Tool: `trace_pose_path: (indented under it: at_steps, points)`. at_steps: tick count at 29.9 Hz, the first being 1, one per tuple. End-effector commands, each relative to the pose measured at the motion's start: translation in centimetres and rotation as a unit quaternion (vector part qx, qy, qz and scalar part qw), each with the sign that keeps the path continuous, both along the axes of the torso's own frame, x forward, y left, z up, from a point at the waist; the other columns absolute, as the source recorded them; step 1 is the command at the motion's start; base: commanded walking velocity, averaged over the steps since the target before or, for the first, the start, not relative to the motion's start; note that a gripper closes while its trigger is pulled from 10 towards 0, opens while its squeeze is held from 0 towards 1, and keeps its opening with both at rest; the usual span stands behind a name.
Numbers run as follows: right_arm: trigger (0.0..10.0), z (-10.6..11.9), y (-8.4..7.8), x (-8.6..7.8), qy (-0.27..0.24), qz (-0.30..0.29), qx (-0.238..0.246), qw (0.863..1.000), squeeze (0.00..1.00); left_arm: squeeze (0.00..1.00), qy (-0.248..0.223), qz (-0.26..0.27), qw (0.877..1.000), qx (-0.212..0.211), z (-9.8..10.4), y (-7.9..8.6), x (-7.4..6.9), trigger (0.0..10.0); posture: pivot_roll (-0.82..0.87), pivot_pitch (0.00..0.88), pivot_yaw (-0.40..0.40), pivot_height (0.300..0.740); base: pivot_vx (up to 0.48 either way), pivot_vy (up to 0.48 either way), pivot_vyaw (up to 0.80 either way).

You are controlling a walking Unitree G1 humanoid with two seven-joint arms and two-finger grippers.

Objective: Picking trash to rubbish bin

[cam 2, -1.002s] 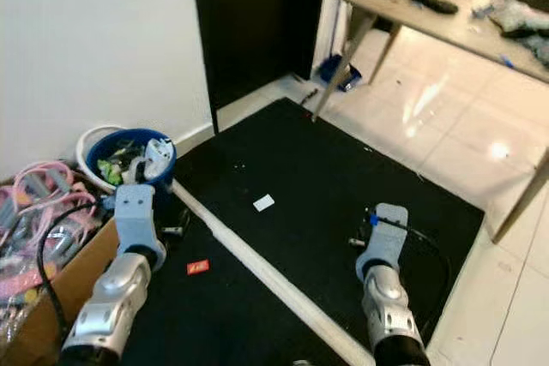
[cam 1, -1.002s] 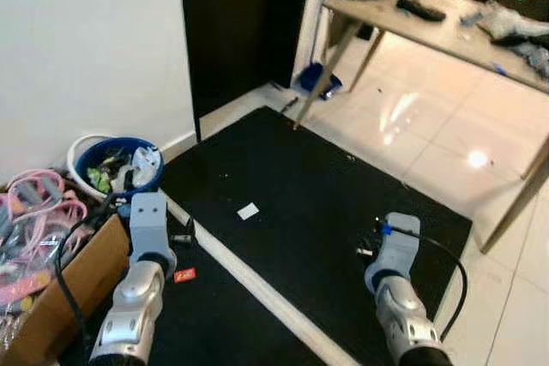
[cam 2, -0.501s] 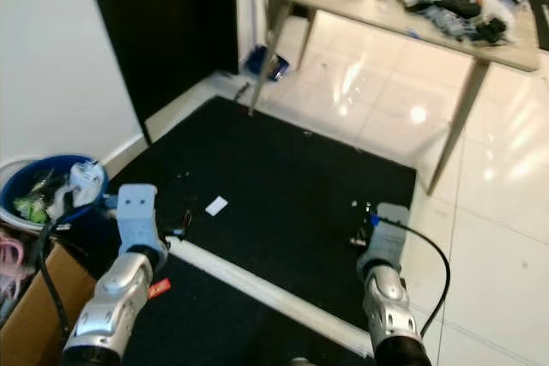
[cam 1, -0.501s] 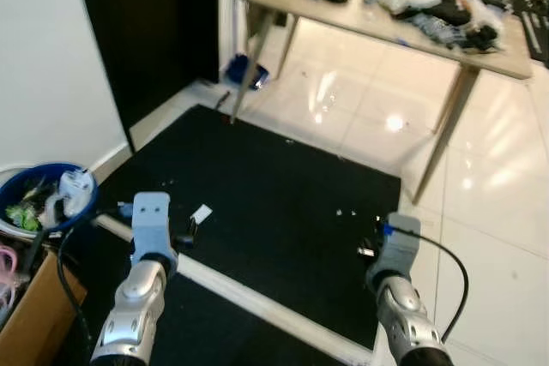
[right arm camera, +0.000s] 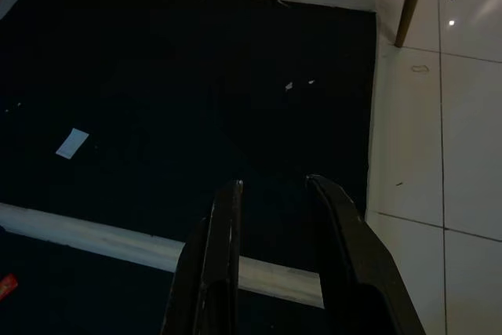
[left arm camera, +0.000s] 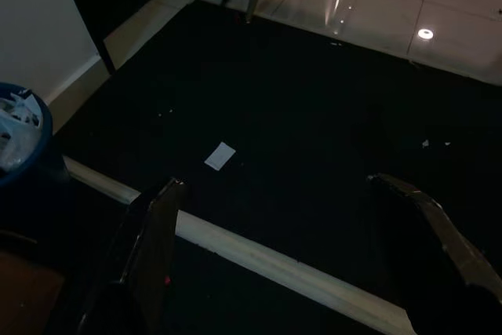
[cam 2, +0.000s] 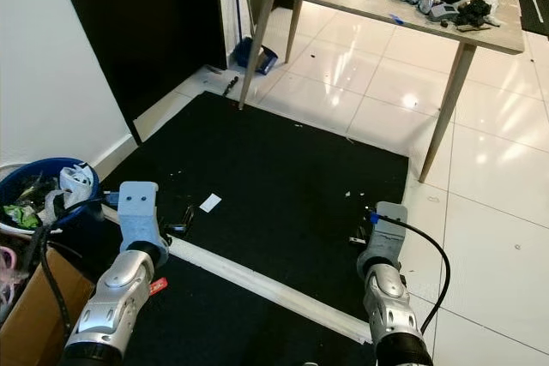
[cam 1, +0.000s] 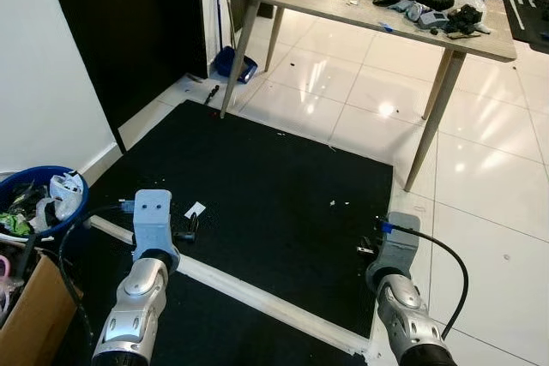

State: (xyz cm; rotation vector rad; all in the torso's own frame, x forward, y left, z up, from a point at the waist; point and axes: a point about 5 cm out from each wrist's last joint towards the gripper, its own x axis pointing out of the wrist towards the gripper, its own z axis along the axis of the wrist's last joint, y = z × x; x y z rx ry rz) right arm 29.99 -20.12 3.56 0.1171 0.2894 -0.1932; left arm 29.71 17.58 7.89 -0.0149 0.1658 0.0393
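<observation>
Change: whole view swung right since a second ago; bin now at the far left edge, table fully in sight; arms held as before.
Left gripper point(left arm camera: 290, 217): fingers spread wide, empty, raised above the mat.
Right gripper point(right arm camera: 274, 217): fingers close but apart, empty, raised over the mat's right edge.
Paper scrap point(cam 1: 195, 209): white, flat on the mat, just ahead of the left arm; apart from both grippers.
Red scrap point(cam 2: 157, 285): on the dark floor by the left arm, on the near side of the strip.
Crumbs point(cam 1: 333, 203): small white bits scattered on the mat ahead of the right arm.
Strip point(cam 1: 257, 297): pale, running diagonally along the mat's near edge.
Mat point(cam 1: 283, 177): black, lying on white tile.
Bin point(cam 1: 39, 179): blue, already holding trash, by the white wall at far left.
Box point(cam 1: 34, 319): cardboard, just beside the bin at the lower left.
Table point(cam 1: 360, 10): wooden, cluttered, beyond the mat.
</observation>
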Motion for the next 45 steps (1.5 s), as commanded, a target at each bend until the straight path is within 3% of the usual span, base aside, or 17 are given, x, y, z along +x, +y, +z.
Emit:
trace_pose_path:
  at_steps: [1,37,45]
  points:
    - [10.0,-0.43,-0.10,-0.28,0.012,-0.002,-0.001,1.000,0.00,0.00,0.000,-0.002,1.000,0.004,-0.13,0.05,-0.16,10.0,0.03,0.137,-0.019,0.740,0.000,0.000,0.00]
    - [10.0,-0.29,-0.18,-0.20,0.010,-0.006,0.003,1.000,0.00,0.00,-0.004,-0.006,1.000,0.002,-0.03,-0.35,0.01,10.0,0.03,0.149,-0.014,0.740,0.271,0.000,0.00]
    - [10.0,-0.15,-0.35,-0.14,0.007,-0.010,0.005,1.000,0.00,0.00,-0.005,-0.007,1.000,0.001,0.01,-0.46,0.10,10.0,0.02,0.147,-0.015,0.740,0.277,0.000,-0.48]
